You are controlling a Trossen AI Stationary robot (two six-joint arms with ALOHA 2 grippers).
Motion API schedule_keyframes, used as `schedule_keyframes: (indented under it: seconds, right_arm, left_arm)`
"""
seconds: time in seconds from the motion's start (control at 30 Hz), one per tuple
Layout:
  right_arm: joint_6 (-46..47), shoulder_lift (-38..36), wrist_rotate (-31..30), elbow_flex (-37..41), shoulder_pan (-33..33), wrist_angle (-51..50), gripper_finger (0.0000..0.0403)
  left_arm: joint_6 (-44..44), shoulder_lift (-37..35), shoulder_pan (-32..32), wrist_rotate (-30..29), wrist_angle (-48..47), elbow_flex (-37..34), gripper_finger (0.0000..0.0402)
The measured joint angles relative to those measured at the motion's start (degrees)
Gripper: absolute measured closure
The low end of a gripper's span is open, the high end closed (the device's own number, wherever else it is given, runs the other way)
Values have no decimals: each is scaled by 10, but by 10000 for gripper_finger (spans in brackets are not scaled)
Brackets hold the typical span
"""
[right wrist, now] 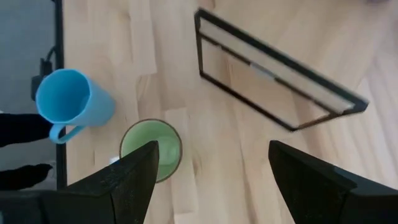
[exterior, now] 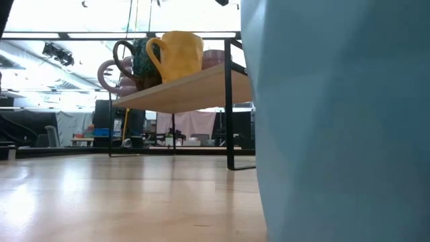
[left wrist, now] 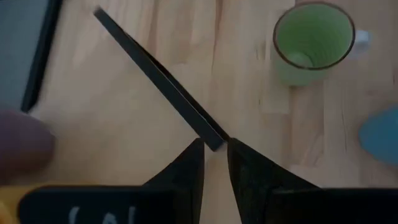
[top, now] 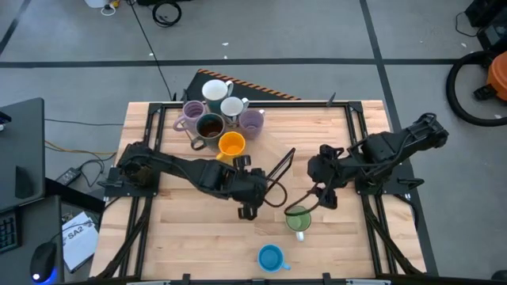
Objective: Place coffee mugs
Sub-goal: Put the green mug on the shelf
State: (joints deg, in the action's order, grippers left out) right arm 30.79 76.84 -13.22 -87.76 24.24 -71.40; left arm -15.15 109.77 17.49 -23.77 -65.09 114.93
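- A pale wooden table (top: 198, 237) stands on a grey workshop floor, black frame rails along its sides.
- Six coffee mugs cluster on a raised wooden shelf (exterior: 195, 86) at the table's far edge, well beyond both claws: two white (top: 215, 91), two lilac (top: 192, 114), a dark brown one (top: 210, 127) and an orange one (top: 231, 145), all upright with mouths facing up.
- The left gripper (top: 247, 207) hangs near the table's middle, its fingers (left wrist: 186, 171) drawn close with only a narrow slit between them and nothing visibly clamped; the end of a thin black bar (left wrist: 161, 84) lies just ahead of the tips.
- The green mug (top: 299, 221) stands upright just to that claw's right, mouth up, and close below the right gripper (top: 323, 198).
- The right gripper's fingers (right wrist: 134, 171) are spread wide and hold nothing; the green mug shows beside one of them.
- The blue mug (top: 271, 257) sits near the table's front edge, beyond the green mug from both claws, handle pointing right in the overhead view.
- The blue mug fills much of the table-level view, blocking the right side.
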Motion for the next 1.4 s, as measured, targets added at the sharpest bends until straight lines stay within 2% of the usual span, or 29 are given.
schedule_keyframes:
  seconds: [0.2, 0.33, 0.47, 0.67, 0.87, 1.0, 1.07, 1.2, 1.4]
  right_arm:
    - [72, 1, 47, 63, 20, 81, 94]
    - [122, 4, 52, 76, 28, 113, 94]
    - [160, 22, 52, 63, 29, 120, 96]
    - [156, 72, 40, 9, 36, 129, 116]
    - [153, 75, 14, -30, 36, 127, 132]
    - [161, 81, 24, -33, 36, 143, 133]
    - [180, 91, 26, -33, 38, 143, 133]
    - [232, 117, 42, -33, 41, 141, 133]
    - [323, 171, 69, -32, 41, 104, 133]
  left_arm:
    - [-22, 0, 19, -19, 7, -3, 332]
    - [12, -8, 26, -28, -1, -3, 337]
    - [60, -13, 24, -20, -4, -3, 345]
    - [99, -42, 19, 4, -25, -3, 357]
    - [113, -64, 21, 12, -105, -3, 361]
    - [141, -80, 21, 13, -109, -5, 361]
    - [148, -103, 19, 16, -97, -26, 361]
    - [142, -164, 18, 16, -52, -119, 361]
    - [95, -266, 24, 13, 5, -227, 361]
